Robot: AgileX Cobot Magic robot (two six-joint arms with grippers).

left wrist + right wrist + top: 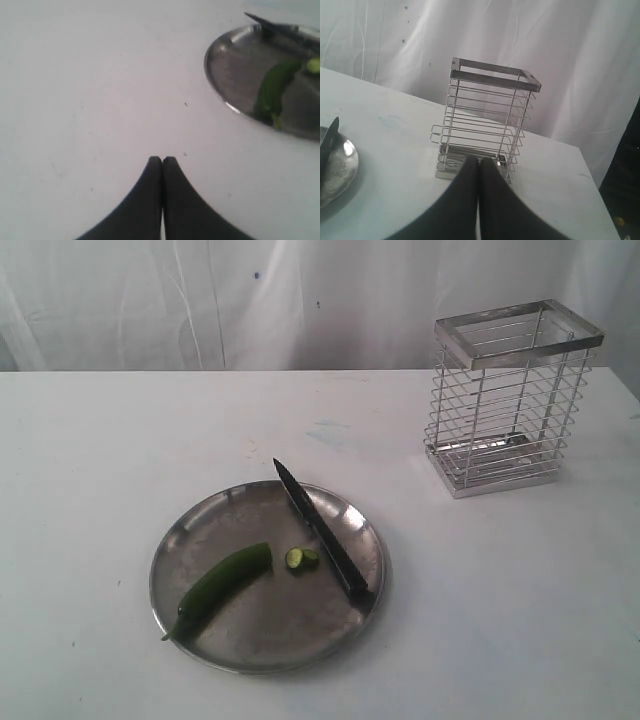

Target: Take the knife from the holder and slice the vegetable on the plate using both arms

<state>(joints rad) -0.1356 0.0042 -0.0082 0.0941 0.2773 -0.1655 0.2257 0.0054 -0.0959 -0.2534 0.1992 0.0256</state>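
Knife [320, 532] out of the holder [505, 400] and lying on the plate [270, 625]: that is where the task's tool is, flat across the right part of the plate. Its pointed tip is just over the far rim and its black handle just inside the near-right rim. Its long axis therefore runs on a diagonal from far left to near right. The vegetable [225, 580] lies on the left half of the plate on the crossing diagonal, with its stem tail at the near left and its cut end towards the blade. Two small slices sit between that end and the knife, close to the blade, so at least one cut looks made. The wire holder stands upright at the far right of the bench [100, 440], well apart from the plate. Neither arm shows in the exterior view. The left fingers [152, 172] are pressed together on nothing above bare bench, with the plate's rim [220, 85] and the vegetable [272, 90] off to one side and well apart from the tips. The right fingers [469, 170] are likewise together and empty, pointed at the holder [485, 120], with part of the plate and the knife at the left edge of their view. Should another cut be wanted, the handle points to the near right, so the right arm seems the better placed to take it, and the left to steady the vegetable.
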